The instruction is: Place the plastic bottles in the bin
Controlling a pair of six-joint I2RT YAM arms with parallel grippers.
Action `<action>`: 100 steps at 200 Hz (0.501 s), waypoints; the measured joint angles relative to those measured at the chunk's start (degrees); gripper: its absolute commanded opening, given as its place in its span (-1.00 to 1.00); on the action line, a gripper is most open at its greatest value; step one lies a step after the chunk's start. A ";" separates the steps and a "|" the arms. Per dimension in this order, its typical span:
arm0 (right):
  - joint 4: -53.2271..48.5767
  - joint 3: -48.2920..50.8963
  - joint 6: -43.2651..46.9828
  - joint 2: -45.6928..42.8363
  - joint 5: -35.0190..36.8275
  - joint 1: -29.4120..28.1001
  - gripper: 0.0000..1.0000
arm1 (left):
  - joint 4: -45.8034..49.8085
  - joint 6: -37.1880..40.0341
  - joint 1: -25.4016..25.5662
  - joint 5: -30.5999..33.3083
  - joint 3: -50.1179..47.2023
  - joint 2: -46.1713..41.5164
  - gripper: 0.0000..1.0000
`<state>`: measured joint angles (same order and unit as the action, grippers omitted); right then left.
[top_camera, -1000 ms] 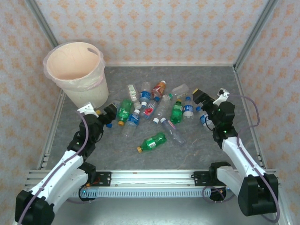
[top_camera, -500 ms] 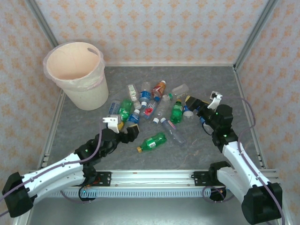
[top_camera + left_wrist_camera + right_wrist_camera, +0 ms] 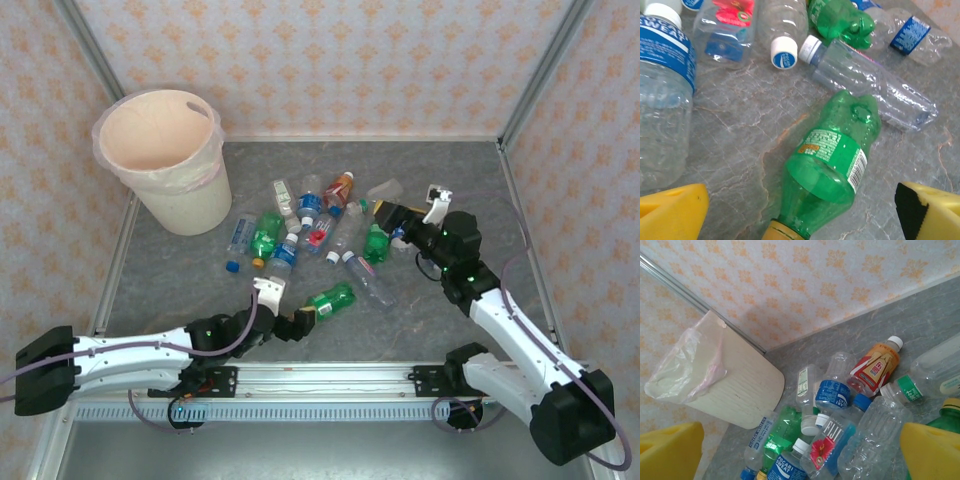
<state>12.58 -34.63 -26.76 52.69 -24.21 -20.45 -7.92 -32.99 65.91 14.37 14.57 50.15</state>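
Cream bin [image 3: 185, 200], pinkish liner [image 3: 208, 172]; grey veined table [image 3: 400, 320]; green bottle [image 3: 832, 160], yellow cap [image 3: 785, 231]; orange bottle [image 3: 875, 367], white cap [image 3: 895, 342]; yellow fingers [image 3: 672, 215]; orange-flowered walls [image 3: 350, 60].

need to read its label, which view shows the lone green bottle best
Left wrist view: the green bottle lies close up between the sides of the open left hand, label and barcode plain. The top view shows it whole but small, apart from the pile, just ahead of that hand.
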 measured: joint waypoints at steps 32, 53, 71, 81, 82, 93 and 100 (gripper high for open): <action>-0.83 0.00 0.00 0.74 1.29 -1.27 0.99 | -2.45 0.22 0.48 -0.68 -0.04 4.96 0.69; -1.31 0.00 0.02 0.87 1.64 -1.62 0.99 | -2.95 0.70 0.63 -1.09 0.00 10.23 0.70; -1.68 -0.04 0.04 0.87 1.97 -1.70 0.99 | -3.08 1.57 1.16 -2.03 0.35 13.99 0.70; -1.95 -0.11 0.24 0.85 2.10 -1.73 0.99 | -3.28 1.88 1.27 -2.49 0.81 15.80 0.65; -1.97 -0.11 0.26 0.85 2.12 -1.73 0.99 | -3.30 1.97 1.31 -2.56 0.92 16.06 0.64; -2.27 -0.20 0.44 0.83 2.34 -1.75 0.99 | -3.52 2.32 1.55 -3.13 1.84 18.01 0.60; -2.34 -0.22 0.46 0.83 2.40 -1.77 0.99 | -3.54 2.71 1.81 -3.50 2.71 19.32 0.58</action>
<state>10.24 -34.85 -26.30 53.52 -21.80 -22.22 -11.46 -30.28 67.72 10.87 17.28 69.47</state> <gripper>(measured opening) 0.996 0.803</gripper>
